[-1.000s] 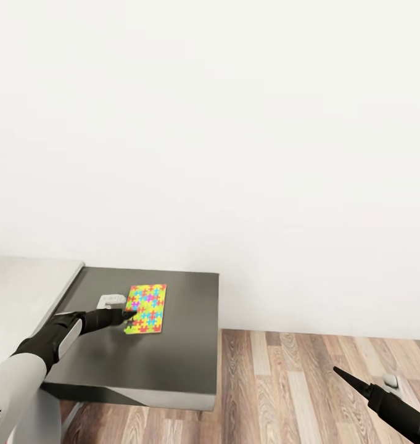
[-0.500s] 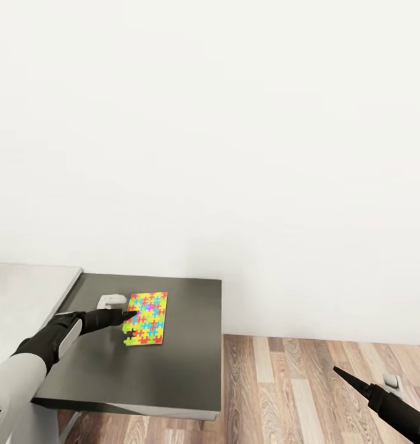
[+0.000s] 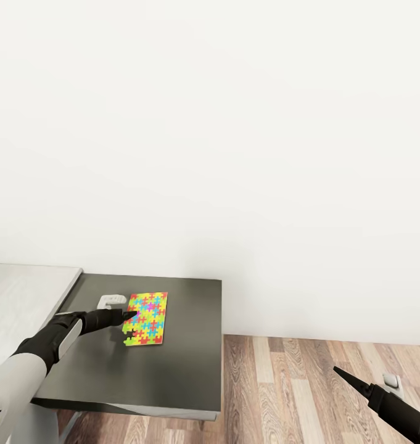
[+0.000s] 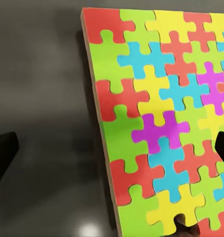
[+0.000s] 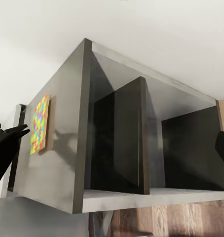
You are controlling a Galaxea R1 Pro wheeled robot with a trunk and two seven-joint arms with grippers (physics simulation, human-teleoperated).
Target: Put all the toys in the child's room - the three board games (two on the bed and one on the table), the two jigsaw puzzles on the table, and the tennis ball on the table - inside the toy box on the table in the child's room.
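My left hand [image 3: 128,316] hangs over the near long edge of the flat jigsaw puzzle box covered in bright yellow, pink, blue and green pieces [image 3: 147,319]. The fingers [image 4: 4,153] are spread wide, one on each side of that edge, gripping nothing. The box lies flat on the dark-grey cabinet section of the worktop [image 3: 179,357]. My right hand [image 3: 342,374] sits low over the wood-plank floor [image 3: 284,388]; I cannot tell its opening.
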